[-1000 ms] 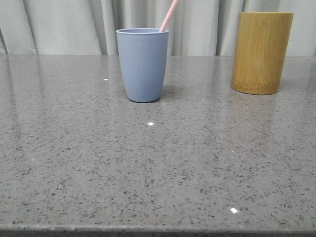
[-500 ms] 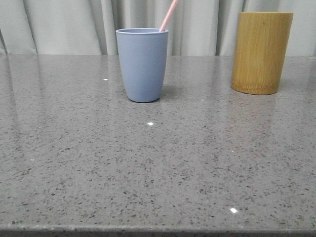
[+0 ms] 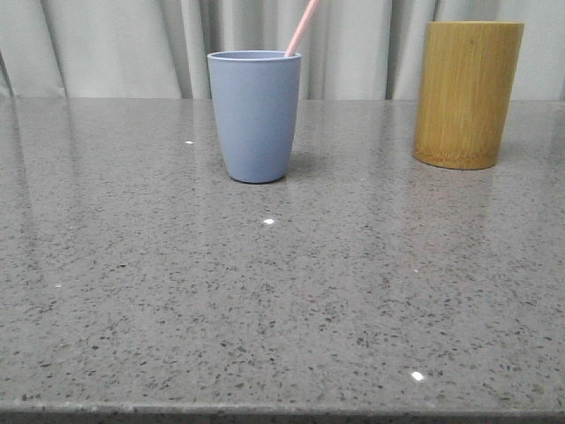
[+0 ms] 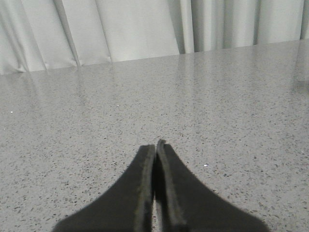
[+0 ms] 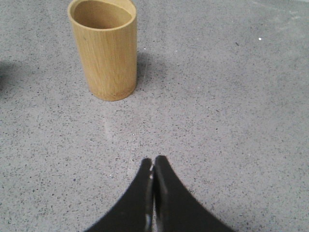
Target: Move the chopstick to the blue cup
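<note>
The blue cup (image 3: 255, 115) stands upright on the grey speckled table (image 3: 265, 291), left of centre toward the back. A pale pink chopstick (image 3: 302, 26) leans out of its right rim and runs up past the frame's top. My left gripper (image 4: 155, 146) is shut with nothing between its dark fingers, hovering over bare tabletop. My right gripper (image 5: 153, 161) is also shut and empty, over bare table some way short of the bamboo holder.
A tall yellow-brown bamboo cylinder (image 3: 468, 93) stands at the back right; its inside (image 5: 103, 46) looks empty from above. Pale curtains (image 3: 132, 44) hang behind the table's far edge.
</note>
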`<control>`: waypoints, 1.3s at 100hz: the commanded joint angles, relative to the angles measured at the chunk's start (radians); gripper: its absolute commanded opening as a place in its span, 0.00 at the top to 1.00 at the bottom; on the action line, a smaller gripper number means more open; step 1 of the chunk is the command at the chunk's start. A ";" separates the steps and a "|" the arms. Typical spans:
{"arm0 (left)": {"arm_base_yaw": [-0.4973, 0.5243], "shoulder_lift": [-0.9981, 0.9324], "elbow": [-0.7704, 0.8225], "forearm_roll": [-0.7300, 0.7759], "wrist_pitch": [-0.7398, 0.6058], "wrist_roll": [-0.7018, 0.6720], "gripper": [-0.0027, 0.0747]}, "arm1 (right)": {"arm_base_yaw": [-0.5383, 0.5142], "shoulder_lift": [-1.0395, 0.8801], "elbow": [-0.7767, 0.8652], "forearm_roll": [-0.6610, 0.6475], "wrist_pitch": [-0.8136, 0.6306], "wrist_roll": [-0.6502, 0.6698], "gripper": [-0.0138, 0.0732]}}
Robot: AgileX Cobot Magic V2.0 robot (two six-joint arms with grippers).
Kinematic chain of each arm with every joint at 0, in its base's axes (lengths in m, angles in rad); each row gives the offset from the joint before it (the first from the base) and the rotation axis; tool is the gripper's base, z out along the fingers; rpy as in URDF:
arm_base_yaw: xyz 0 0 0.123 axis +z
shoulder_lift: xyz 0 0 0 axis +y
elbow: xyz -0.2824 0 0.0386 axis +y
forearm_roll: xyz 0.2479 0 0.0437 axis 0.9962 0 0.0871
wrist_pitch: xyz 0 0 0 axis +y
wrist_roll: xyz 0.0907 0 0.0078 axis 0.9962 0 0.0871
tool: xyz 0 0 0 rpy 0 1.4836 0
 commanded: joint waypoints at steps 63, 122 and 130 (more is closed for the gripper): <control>0.004 -0.035 0.010 -0.003 -0.086 -0.007 0.99 | -0.247 -0.581 0.554 0.219 -0.552 -0.229 0.92; 0.004 -0.035 0.010 -0.003 -0.086 -0.007 0.99 | -0.263 -0.657 0.808 0.219 -0.854 -0.229 0.92; 0.004 -0.035 0.010 -0.003 -0.086 -0.007 0.99 | -0.263 -0.657 0.825 0.219 -0.866 -0.229 0.92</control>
